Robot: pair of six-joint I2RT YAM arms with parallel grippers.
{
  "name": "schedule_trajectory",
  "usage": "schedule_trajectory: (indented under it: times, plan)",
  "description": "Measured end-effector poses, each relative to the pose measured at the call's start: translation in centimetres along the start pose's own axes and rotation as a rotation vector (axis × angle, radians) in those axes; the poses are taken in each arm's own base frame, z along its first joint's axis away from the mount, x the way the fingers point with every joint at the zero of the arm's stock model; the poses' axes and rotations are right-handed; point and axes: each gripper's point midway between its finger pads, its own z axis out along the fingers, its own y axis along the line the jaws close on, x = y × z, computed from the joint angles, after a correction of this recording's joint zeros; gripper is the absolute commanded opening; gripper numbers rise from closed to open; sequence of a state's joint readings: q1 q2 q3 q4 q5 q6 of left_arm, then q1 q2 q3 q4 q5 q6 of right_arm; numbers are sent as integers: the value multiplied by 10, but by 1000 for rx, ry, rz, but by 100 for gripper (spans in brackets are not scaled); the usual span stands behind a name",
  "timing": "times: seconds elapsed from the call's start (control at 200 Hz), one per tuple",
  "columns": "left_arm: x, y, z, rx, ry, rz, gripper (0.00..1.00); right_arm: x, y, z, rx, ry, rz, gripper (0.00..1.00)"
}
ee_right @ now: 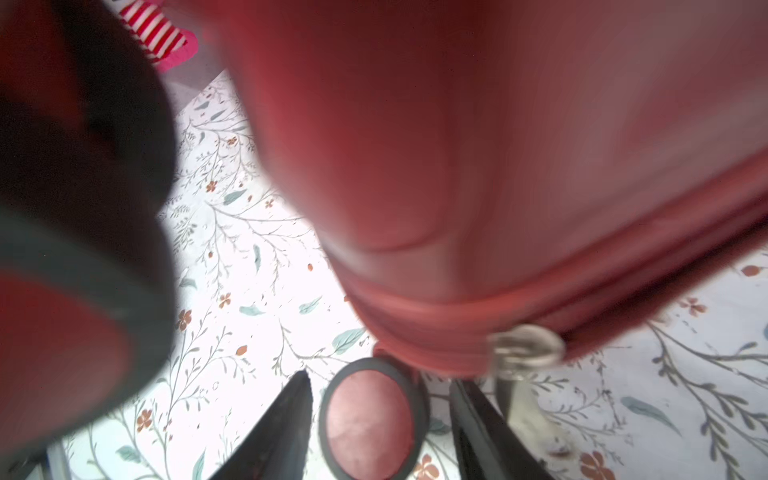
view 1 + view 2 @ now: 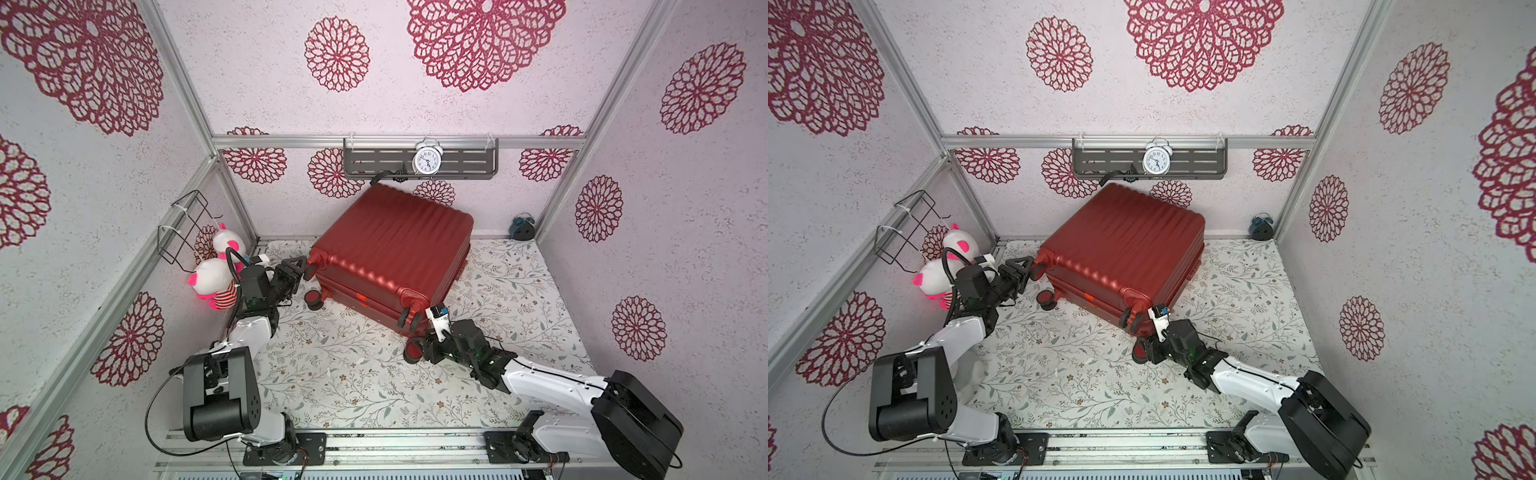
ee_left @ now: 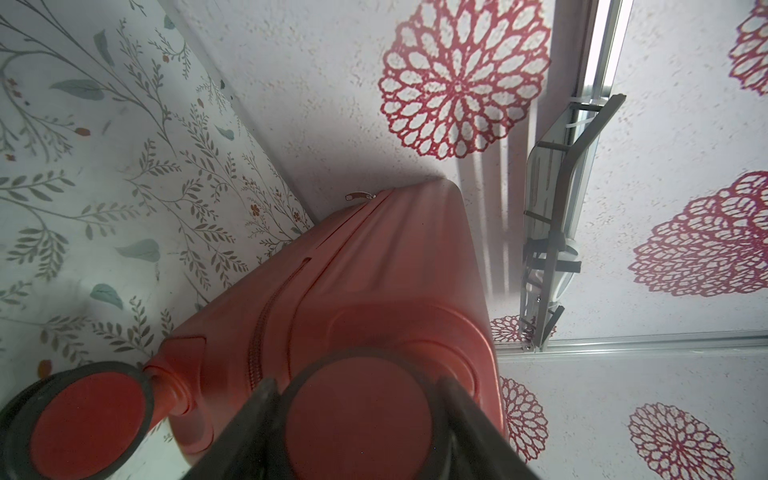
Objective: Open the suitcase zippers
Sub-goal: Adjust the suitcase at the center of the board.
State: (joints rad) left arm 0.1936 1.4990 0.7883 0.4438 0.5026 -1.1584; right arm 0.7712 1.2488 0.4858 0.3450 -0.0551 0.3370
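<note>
The stiff, slippery, likely heavy suitcase (image 2: 395, 249) lies on the counter (image 2: 353, 374) by the back wall (image 2: 490, 199), left pincer (image 2: 300, 268) clamping the far wheel (image 3: 357, 419), right pincer (image 1: 380, 380) open short of the near wheel (image 2: 412, 352); better take the small metal zipper pull (image 1: 528, 349).

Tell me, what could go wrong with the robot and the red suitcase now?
The left gripper clamps a wheel; pulling there might drag the whole suitcase. The right gripper stands open short of another wheel, so closing would likely miss the silver zipper pull beside it.
</note>
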Motion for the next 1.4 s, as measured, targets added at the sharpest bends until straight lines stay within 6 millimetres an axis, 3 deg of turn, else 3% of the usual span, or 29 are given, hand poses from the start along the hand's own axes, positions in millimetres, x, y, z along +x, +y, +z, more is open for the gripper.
schedule_trajectory:
  times: [0.175,0.19,0.205,0.505,0.7,1.006,1.401]
  plan:
    - [0,0,0,3,8,-3,33,-10,-9,-16,6,-60,27,80]
    - [0,0,0,4,8,-3,34,-10,-10,-19,7,-65,36,94]
    - [0,0,0,3,8,-3,33,-10,-11,-21,7,-70,29,98]
    - [1,0,0,6,13,-3,34,-2,-44,-47,91,-135,87,99]
    - [1,0,0,7,14,-2,34,6,-53,-46,54,-141,89,69]
    - [1,-1,-1,9,18,-1,34,15,-36,-24,-76,-96,47,65]
    - [2,-1,-1,13,25,-1,34,13,-26,-1,-258,-108,214,39]
